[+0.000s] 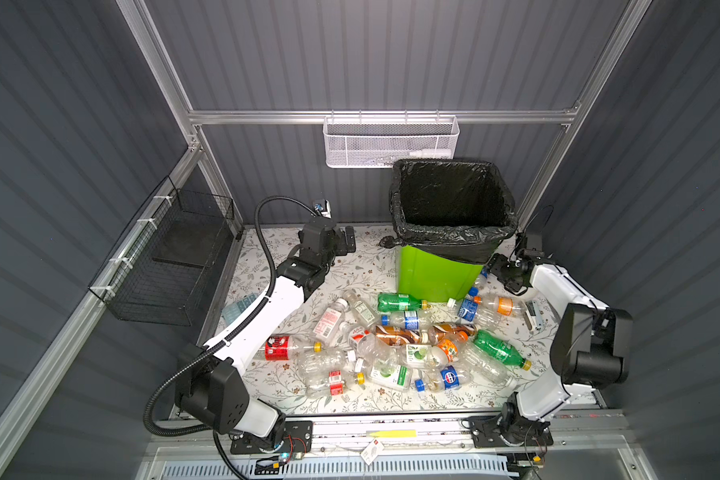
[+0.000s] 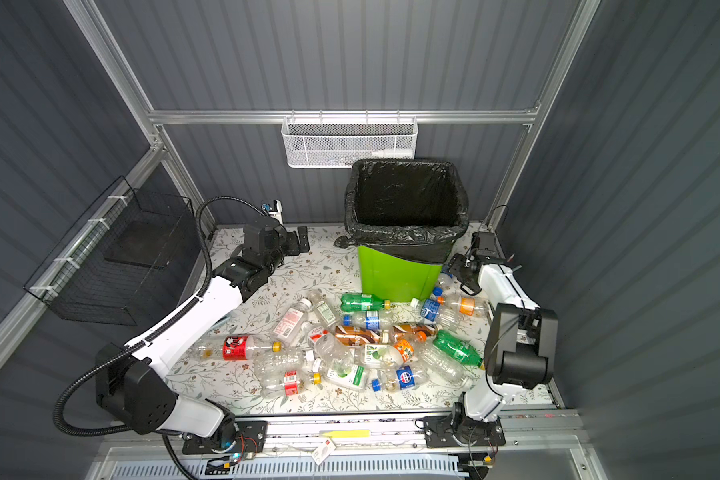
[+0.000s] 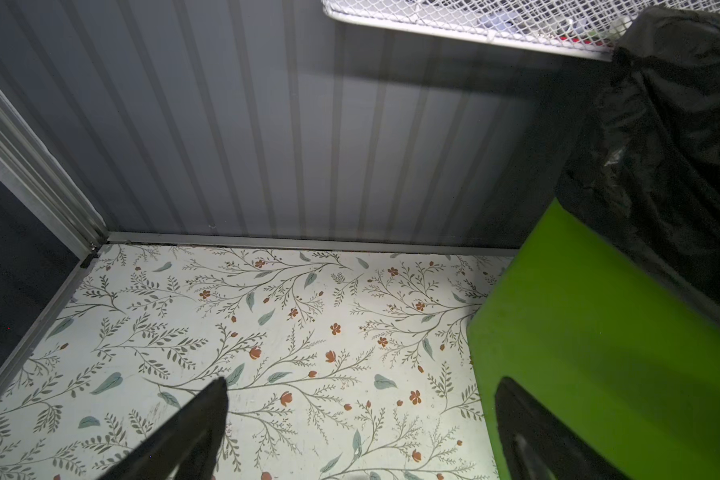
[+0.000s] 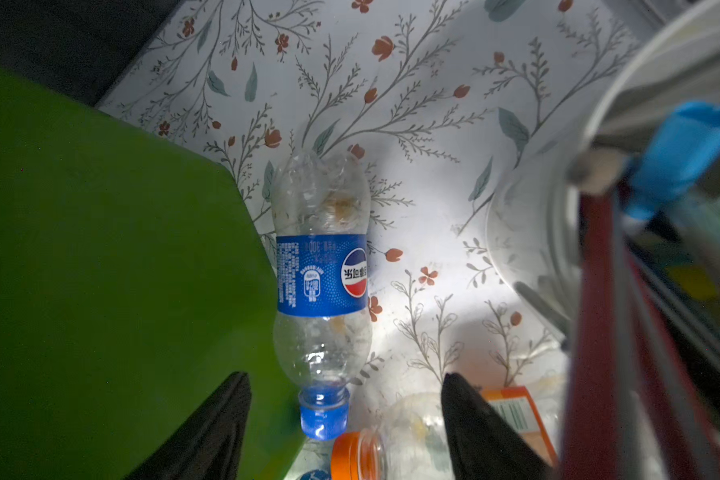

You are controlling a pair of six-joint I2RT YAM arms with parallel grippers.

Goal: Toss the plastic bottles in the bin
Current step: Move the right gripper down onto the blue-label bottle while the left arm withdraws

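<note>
The right fingers [image 4: 221,424] stand apart, low beside the bin [image 4: 100,270]. The blue cap of a blue-labelled bottle [image 4: 323,274] sits between them, touching neither. That bottle lies on the floral worktop [image 4: 433,124] just beside the bin's green wall, its body stretching ahead of the fingers. An orange-capped bottle [image 4: 391,440] lies near the cap. The left fingers [image 3: 200,428] are spread wide and empty above the worktop, with the bin close by 1 of them. The other bottles [image 1: 395,334] lie heaped back toward the arm bases.

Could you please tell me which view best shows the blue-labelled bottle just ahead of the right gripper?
The right wrist view: the blue-labelled bottle lies whole there, label and cap clear, beside the bin. Both top views show only its capped end, small; the left wrist view misses it.
</note>
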